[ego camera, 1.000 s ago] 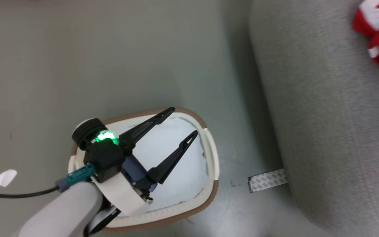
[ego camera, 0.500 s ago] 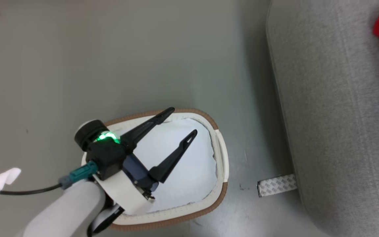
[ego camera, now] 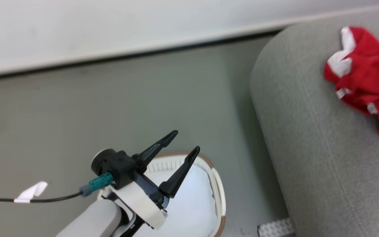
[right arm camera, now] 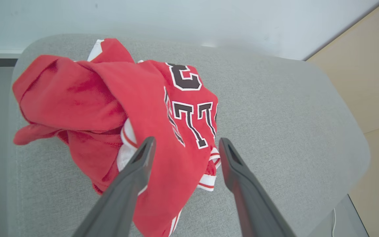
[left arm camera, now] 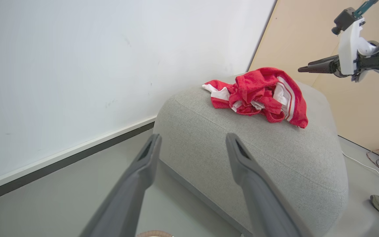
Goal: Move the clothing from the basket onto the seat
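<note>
Grey-green floor [ego camera: 110, 98] below a white wall [ego camera: 110, 26], with the seat [ego camera: 308, 148] on the right.

At the left gripper [ego camera: 187, 141]: jaws spread wide, nothing between them, poised over the basket [ego camera: 218, 194] and pointing up toward the wall. Straight below, inside the basket, only plain pale cloth [ego camera: 192, 204] to be seen. No red there, though partly hidden behind the wrist and cut off at the bottom of the head view.

At the right gripper [right arm camera: 187, 140]: jaws likewise well apart and empty, hanging above the clothing [right arm camera: 110, 108], not touching it as far as can be told.

Outward from there: red jerseys in one crumpled heap on the seat, toward its wall-side end, numbers uppermost. Longest run from the left of the right wrist view down under the jaws.

From the left jaws, well off to the right, across a strip of bare floor. From the right jaws, directly beneath. Right arm plainly the nearer to the jerseys, left arm the nearer to the basket.

Probably little or nothing more to move. Any further pick likely one for the right jaws, down onto the jerseys.
</note>
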Controlling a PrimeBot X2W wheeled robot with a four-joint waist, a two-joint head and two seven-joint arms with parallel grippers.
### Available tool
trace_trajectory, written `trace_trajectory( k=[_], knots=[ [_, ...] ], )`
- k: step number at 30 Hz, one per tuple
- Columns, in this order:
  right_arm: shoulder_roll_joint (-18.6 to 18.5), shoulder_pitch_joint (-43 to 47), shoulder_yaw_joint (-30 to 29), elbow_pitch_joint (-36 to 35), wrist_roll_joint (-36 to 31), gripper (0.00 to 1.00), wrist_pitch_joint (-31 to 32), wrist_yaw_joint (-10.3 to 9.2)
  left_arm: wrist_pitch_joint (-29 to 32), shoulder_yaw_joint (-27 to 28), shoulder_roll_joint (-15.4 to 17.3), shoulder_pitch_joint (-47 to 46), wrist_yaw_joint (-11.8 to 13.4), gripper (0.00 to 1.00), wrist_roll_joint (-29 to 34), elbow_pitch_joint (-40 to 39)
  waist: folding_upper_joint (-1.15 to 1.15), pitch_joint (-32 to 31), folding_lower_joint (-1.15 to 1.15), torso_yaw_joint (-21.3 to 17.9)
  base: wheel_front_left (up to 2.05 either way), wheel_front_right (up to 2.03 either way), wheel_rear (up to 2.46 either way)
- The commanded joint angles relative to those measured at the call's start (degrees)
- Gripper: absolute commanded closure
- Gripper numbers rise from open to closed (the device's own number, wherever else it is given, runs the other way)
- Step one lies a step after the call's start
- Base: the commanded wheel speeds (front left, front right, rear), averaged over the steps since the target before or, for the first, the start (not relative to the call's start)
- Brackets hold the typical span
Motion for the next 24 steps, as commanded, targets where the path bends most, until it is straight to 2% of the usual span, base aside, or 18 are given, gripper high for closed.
trace_trajectory(
  k=[1, 6, 10, 14, 18, 24],
  knots=[
    [-1.4, 1.5, 1.1, -0.7, 1.6, 0.00, -1.0, -0.15, -0.1, 0.6, -0.3, 1.2, 0.3, 0.00, -0.5, 0.5, 0.00, -5.6, 0.00, 1.1, 0.00, 0.00, 0.00],
    [-6.5, 5.7, 5.7, -3.3, 10.0, 0.00, -6.7, -0.15, -0.1, 3.8, -2.4, 3.4, 1.2, 0.00, -0.8, 2.3, 0.00, -11.2, 0.00, 3.1, 0.00, 0.00, 0.00],
    [-9.4, 7.5, 10.5, -5.1, 13.0, 0.00, -12.2, -0.14, -0.1, 7.4, -3.8, 5.2, 1.6, 0.00, -1.7, 2.7, 0.00, -15.0, 0.00, 5.0, 0.00, 0.00, 0.00],
    [-8.0, 8.8, 13.9, -7.1, 15.3, 0.00, -18.3, -0.15, -0.1, 11.3, -3.8, 7.0, 1.9, 0.00, -2.0, 3.1, 0.00, -17.4, 0.00, 6.9, 0.00, 0.00, 0.00],
    [-4.6, 10.7, 14.7, -9.4, 15.6, 0.00, -22.9, -0.15, -0.1, 14.9, -3.6, 9.1, 3.1, 0.00, -2.2, 4.0, 0.00, -18.7, 0.00, 8.7, 0.00, 0.00, 0.00],
    [3.4, 16.1, 13.6, -14.3, 11.9, 0.00, -29.5, -0.14, -0.1, 21.0, -3.0, 12.6, 4.3, 0.00, -0.2, 3.8, 0.00, -19.2, 0.00, 10.8, 0.00, 0.00, 0.00]
  ],
)
